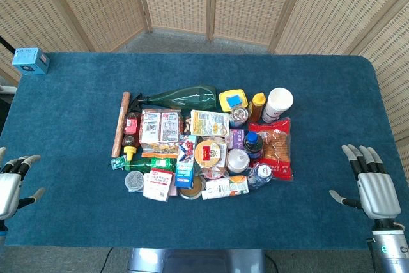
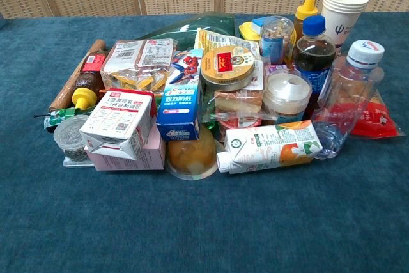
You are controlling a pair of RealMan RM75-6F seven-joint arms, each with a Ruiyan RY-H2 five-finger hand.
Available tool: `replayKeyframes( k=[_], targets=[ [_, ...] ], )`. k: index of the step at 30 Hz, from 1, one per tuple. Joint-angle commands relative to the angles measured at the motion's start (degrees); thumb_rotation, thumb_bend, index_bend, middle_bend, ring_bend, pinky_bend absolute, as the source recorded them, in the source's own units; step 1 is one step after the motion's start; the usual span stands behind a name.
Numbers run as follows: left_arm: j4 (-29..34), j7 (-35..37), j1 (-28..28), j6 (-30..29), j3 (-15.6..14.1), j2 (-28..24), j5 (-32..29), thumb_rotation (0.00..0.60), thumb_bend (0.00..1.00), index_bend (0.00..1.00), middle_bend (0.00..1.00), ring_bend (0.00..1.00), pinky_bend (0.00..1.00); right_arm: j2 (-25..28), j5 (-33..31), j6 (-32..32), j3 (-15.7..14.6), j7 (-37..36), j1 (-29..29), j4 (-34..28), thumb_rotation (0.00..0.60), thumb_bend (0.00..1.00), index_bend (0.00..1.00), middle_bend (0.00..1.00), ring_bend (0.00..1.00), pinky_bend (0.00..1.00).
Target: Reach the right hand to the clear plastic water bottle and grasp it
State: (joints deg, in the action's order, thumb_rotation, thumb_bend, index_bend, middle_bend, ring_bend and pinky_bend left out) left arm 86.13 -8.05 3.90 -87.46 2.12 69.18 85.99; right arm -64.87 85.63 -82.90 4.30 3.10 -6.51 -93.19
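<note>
Left hand (frame-cropped), fingers spread

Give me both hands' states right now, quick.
Left hand: open, holding nothing, held above the table edge.
Right hand: open, holding nothing, away from the water bottle.

tabletop: covered in blue cloth | grocery pile heaped well left of right hand | clear water bottle at pile's hand-side edge | blue box at far corner beyond left hand
</note>
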Motion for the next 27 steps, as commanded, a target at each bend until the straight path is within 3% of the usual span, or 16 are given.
replayKeyframes(
  k=[1,10,17,20,24,27],
  targets=[
    [-0.2,0.27,-0.01,0.04,0.0,0.04,0.01,0.6,0.0,0.26,0.34,0.35,0.0,0.02,-0.02,0.14,-0.04,0.09,-0.07,-0.24,0.518,0.0,0.0,0.0,0.0,0.0],
    [-0.67,1.09,-0.28,-0.93,-0.01,0.02,0.78,0.6,0.0,0.26,0.34,0.34,0.0,0.53,0.52,-0.33,-0.51,-0.82,0.34,-0.69,0.518,0.0,0.0,0.0,0.0,0.0],
    [-0.36,1.12,-0.21,-0.98,0.15,-0.42,0.85,0.6,0.0,0.25,0.34,0.34,0.0,0.96,1.64,1.28,-1.12,-5.83,-0.41,-1.86,0.52,0.0,0.0,0.0,0.0,0.0],
    [-0.11,0.95,-0.16,-0.84,0.2,-0.55,0.77,0.6,0.0,0.26,0.34,0.34,0.0,1.01,2.48,2.25,-1.51,-9.43,-0.98,-3.02,0.52,0.0,0.0,0.0,0.0,0.0],
    [-0.07,0.94,-0.04,-0.46,0.31,-0.46,0.44,0.6,0.0,0.25,0.34,0.34,0.0,1.15,4.93,4.3,-2.66,-17.62,-2.3,-4.32,0.59,0.0,0.0,0.0,0.0,0.0],
    [-0.15,0.94,0.1,-0.15,0.31,-0.35,0.34,0.6,0.0,0.25,0.33,0.34,0.0,1.05,5.92,6.16,-3.05,-21.04,-3.67,-4.51,0.595,0.0,0.0,0.0,0.0,0.0]
  ],
)
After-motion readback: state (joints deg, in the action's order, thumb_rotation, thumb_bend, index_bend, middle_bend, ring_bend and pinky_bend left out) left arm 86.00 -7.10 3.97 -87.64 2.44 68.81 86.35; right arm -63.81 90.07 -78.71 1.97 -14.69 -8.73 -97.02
